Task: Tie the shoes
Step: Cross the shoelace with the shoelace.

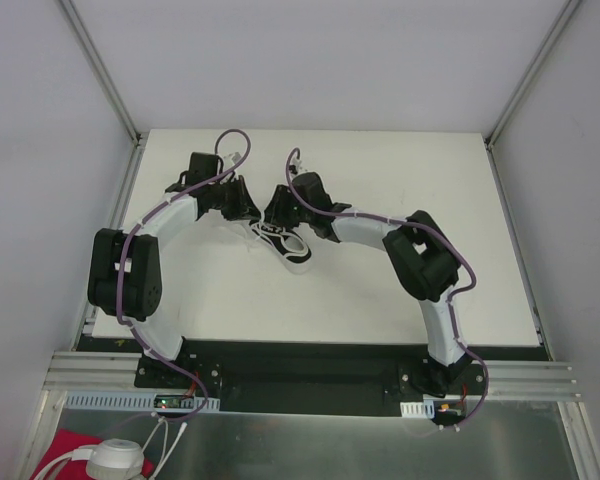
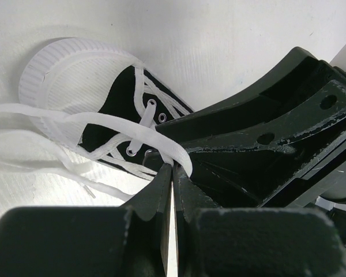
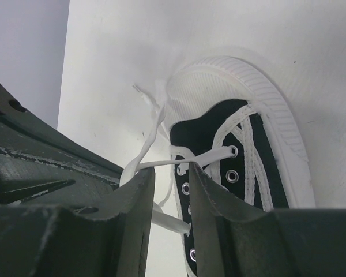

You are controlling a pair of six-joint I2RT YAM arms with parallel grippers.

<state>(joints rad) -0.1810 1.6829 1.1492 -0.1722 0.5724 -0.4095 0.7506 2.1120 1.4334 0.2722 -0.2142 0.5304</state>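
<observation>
Lace-gripping step, I judge. Your left claw (image 2: 172,173) is clamped on a white lace (image 2: 104,121). Your right claw (image 3: 172,179) stands part-open with a strand (image 3: 210,156) crossing its gap, unheld. The black sneaker (image 1: 285,245) lies just ahead of both. Next, close right on it.

The right tool (image 3: 172,176) holds its jaws apart, a white lace (image 3: 205,156) crossing between them beside the sneaker (image 3: 203,128).

1 black sneaker (image 1: 288,247), 1 white table (image 1: 380,170), 2 arms (image 1: 130,270), 2 tools: left tool (image 2: 172,168), right tool (image 3: 172,176)
</observation>
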